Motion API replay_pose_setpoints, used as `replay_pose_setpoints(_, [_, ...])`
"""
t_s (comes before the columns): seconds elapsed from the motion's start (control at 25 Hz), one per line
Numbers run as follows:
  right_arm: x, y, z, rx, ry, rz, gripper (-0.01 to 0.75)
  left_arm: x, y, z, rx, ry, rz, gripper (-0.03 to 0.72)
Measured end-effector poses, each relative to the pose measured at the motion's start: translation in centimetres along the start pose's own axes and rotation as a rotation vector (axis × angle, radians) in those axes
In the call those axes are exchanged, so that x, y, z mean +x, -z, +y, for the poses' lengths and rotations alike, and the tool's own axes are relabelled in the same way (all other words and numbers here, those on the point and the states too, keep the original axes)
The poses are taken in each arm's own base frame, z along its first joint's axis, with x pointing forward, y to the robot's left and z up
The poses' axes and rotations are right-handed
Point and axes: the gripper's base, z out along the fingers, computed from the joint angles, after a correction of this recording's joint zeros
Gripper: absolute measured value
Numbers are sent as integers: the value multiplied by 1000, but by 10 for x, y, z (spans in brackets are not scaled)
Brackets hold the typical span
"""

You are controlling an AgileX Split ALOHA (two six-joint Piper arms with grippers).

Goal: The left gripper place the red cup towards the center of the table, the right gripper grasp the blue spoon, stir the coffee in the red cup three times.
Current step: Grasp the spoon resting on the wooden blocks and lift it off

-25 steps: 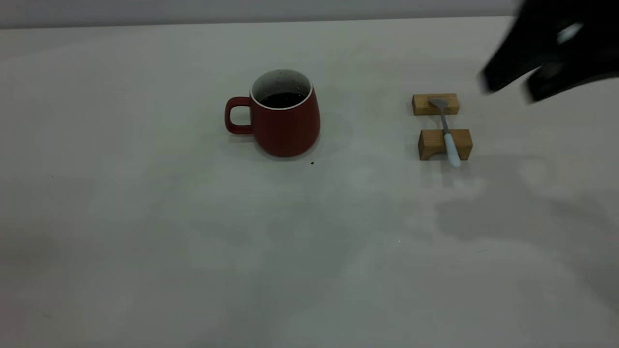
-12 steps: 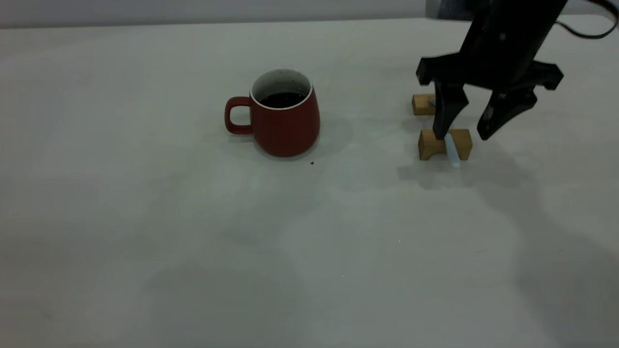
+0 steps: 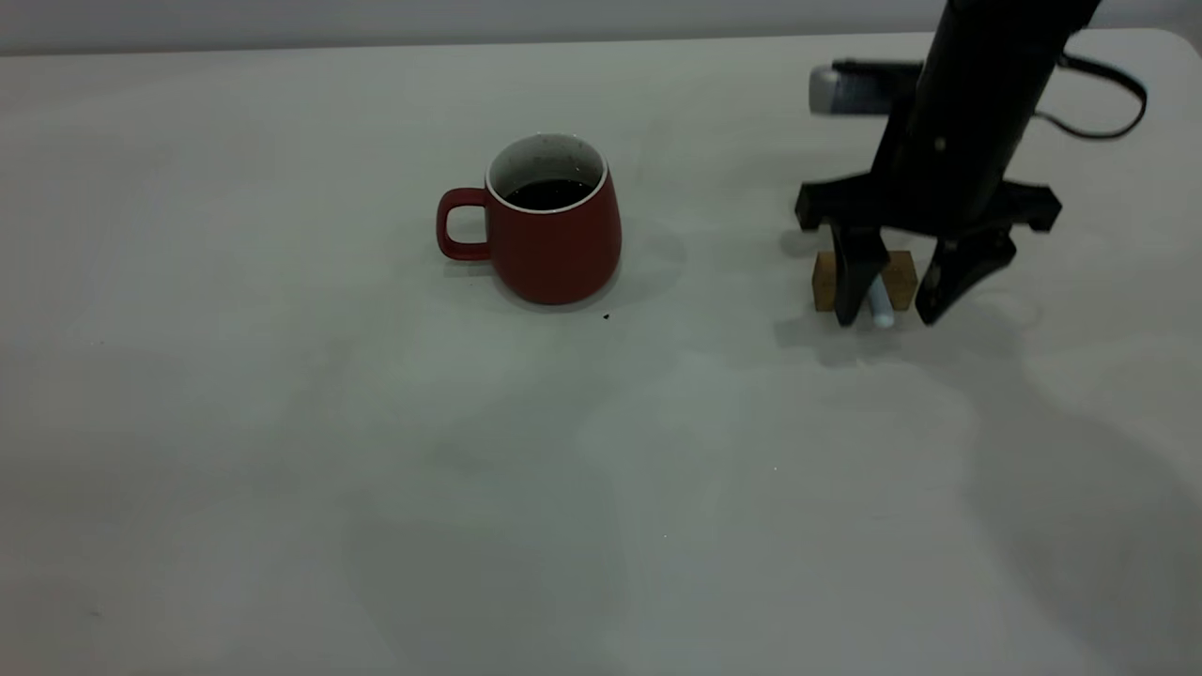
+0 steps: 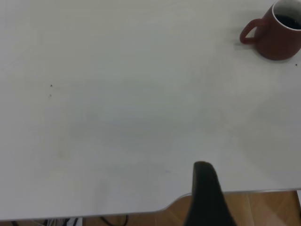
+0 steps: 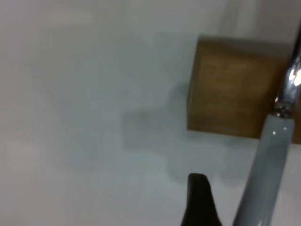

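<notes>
The red cup [image 3: 554, 225] sits upright near the middle of the counter [image 3: 282, 422], handle pointing toward the left arm's side, the coffee [image 3: 549, 193] dark and level inside it. Off toward the right arm's side, well apart from the cup, the right tool [image 3: 890, 314] hangs low with its fingers spread wide, straddling the pale handle end of the blue spoon [image 3: 881, 305], one finger on each side and neither quite touching it as far as I can see. The spoon rests across a wooden block [image 3: 897, 274], and the wrist camera shows its handle overhanging that block's edge, with the metal neck running across the wood. The left tool [image 4: 207, 197] is parked back at the counter's edge, far from the cup; only one dark finger shows, but it is spread open. Now the risk: that handle is slim and smooth, and if the fingers close off-centre they could flick it sideways off the block. Press down too hard and the overhanging end may lever the bowl end up, tipping the spoon onto the counter, where it would lie flat and be harder to pick up.
</notes>
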Motion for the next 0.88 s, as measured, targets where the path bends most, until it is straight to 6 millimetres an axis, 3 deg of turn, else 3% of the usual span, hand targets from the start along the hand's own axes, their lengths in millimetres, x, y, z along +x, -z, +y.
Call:
replay_pose_setpoints(0.12, [0, -5, -1, 7, 11, -3, 557, 0, 0, 0, 0, 0, 0, 554])
replay_pose_setpoints(0.24, [1, -6, -3, 20, 34, 2, 472, 0, 0, 0, 0, 0, 0, 554])
replay_pose_setpoints(0.36, [1, -6, -3, 30, 49, 3, 326, 0, 0, 0, 0, 0, 0, 554])
replay_pose_setpoints(0.48, [1, -6, -4, 32, 53, 7, 130, 0, 0, 0, 0, 0, 0, 554])
replay_pose_setpoints(0.64, [1, 10, -2, 31, 62, 20, 124, 0, 0, 0, 0, 0, 0, 554])
replay_pose_setpoints(0.88, [-2, 73, 17, -90, -27, -2, 124, 0, 0, 0, 0, 0, 0, 554])
